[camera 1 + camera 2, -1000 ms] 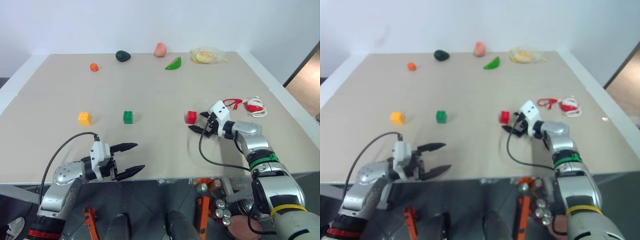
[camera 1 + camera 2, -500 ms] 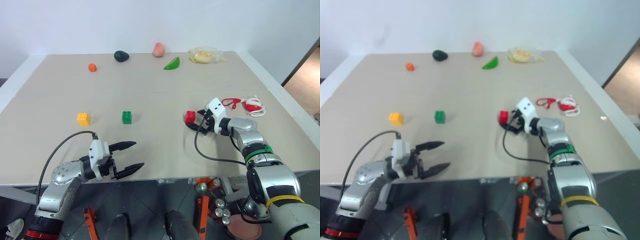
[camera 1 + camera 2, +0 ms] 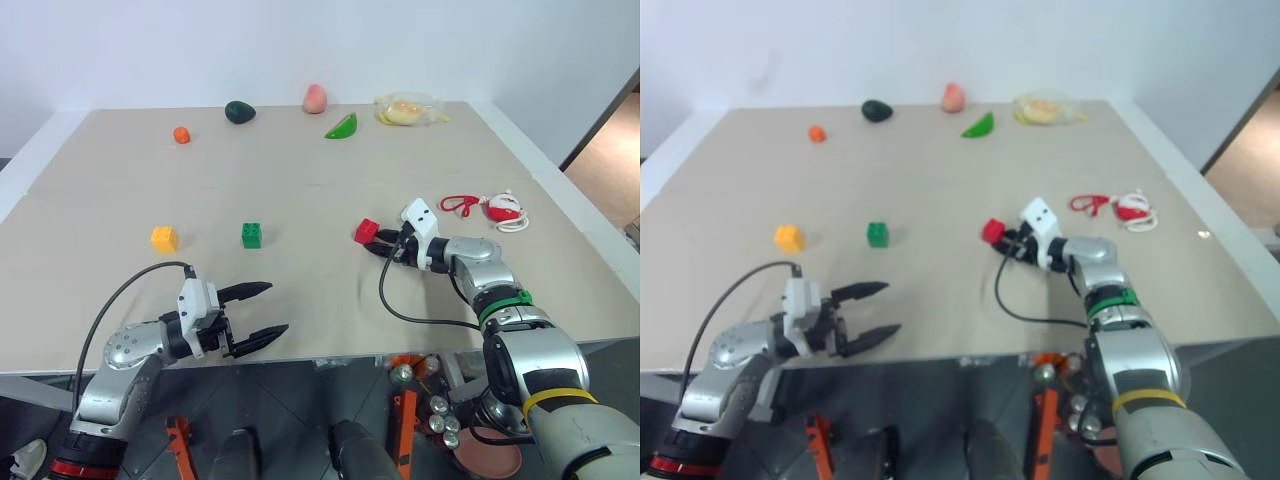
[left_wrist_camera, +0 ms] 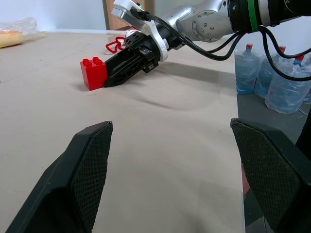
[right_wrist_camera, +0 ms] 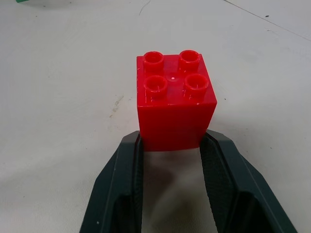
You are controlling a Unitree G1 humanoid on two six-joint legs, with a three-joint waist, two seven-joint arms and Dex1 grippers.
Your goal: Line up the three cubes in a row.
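Note:
Three studded cubes sit on the beige table (image 3: 300,180). The yellow cube (image 3: 164,239) is at the left and the green cube (image 3: 251,235) is a little to its right. Further right is the red cube (image 3: 366,231), slightly tilted. My right gripper (image 3: 379,241) is shut on the red cube (image 5: 173,99), with one finger pressed against each side of its near end. The left wrist view shows that same red cube (image 4: 95,74) at the tips of the right gripper (image 4: 108,76). My left gripper (image 3: 262,315) hovers open at the table's near edge, nothing between its fingers (image 4: 90,160).
Along the far edge lie a small orange fruit (image 3: 181,134), a dark green avocado (image 3: 239,111), a peach (image 3: 315,98), a green slice (image 3: 344,126) and a clear bag of food (image 3: 408,108). A red-and-white toy with a red cord (image 3: 490,208) lies right of my right arm.
My right gripper has moved left onto the red cube and closed on it. The cube has shifted slightly left and tilted. The left gripper has not moved.

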